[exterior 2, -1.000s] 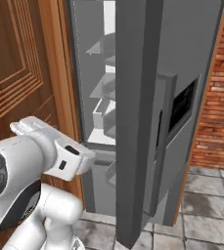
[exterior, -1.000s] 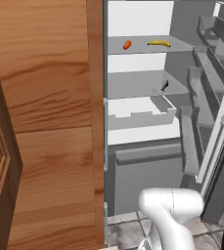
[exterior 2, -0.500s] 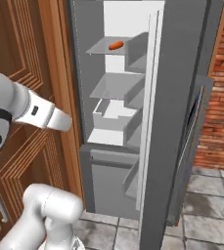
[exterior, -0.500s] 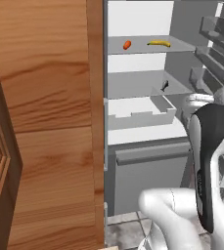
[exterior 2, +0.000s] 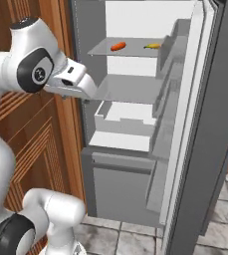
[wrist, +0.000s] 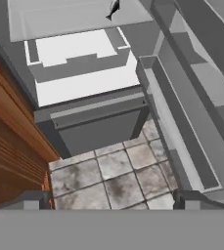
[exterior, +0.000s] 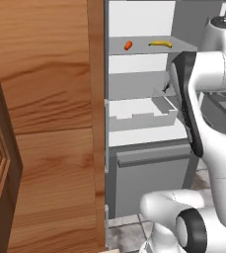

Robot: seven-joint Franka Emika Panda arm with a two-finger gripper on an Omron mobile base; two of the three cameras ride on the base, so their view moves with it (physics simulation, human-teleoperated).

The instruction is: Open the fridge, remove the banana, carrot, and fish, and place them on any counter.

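The fridge stands open, its door swung out to the right. On its top shelf lie the orange carrot and, right of it, the yellow banana. The dark fish rests on the shelf below, at the top of the hand view. My gripper hangs in front of the fridge, above the lower drawer, pointing down. Its fingertips stand wide apart, open, holding nothing. The counter is out of view.
A tall wooden cabinet flanks the fridge on the left. A white bin sits on the lowest shelf. The door's shelves jut out on the right. Grey tiled floor lies below.
The arm has swung up and across in front of the open fridge. The door stands wider in the right base view. The jaws stayed open.
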